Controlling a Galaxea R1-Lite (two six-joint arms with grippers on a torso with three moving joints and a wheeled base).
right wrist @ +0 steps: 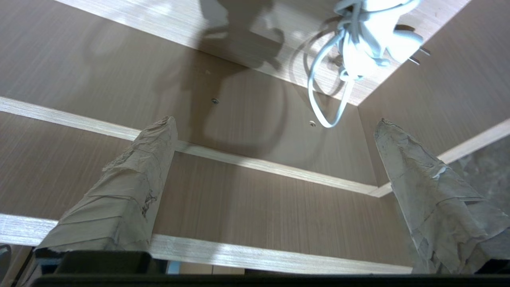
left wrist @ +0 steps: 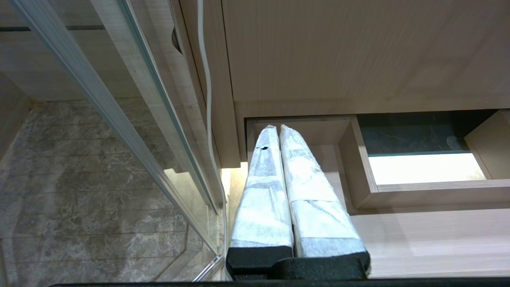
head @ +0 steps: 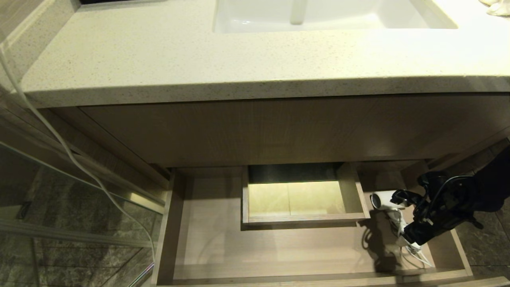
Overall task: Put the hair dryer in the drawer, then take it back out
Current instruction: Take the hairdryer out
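Right end of drawer [head: 207, 243] | hair dryer [head: 384, 200] | barrel level, mouth facing left

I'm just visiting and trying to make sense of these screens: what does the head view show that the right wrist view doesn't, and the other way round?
Only the head view shows the speckled countertop, the white sink, the boxed notch at the drawer's rear and the hair dryer's barrel, with the right gripper beside it.

Only the right wrist view shows, close up, that gripper's taped fingers, jaws wide apart and empty, and two screws in the drawer wall.

Both show the wood-grain drawer and the hair dryer's white cord lying in it.
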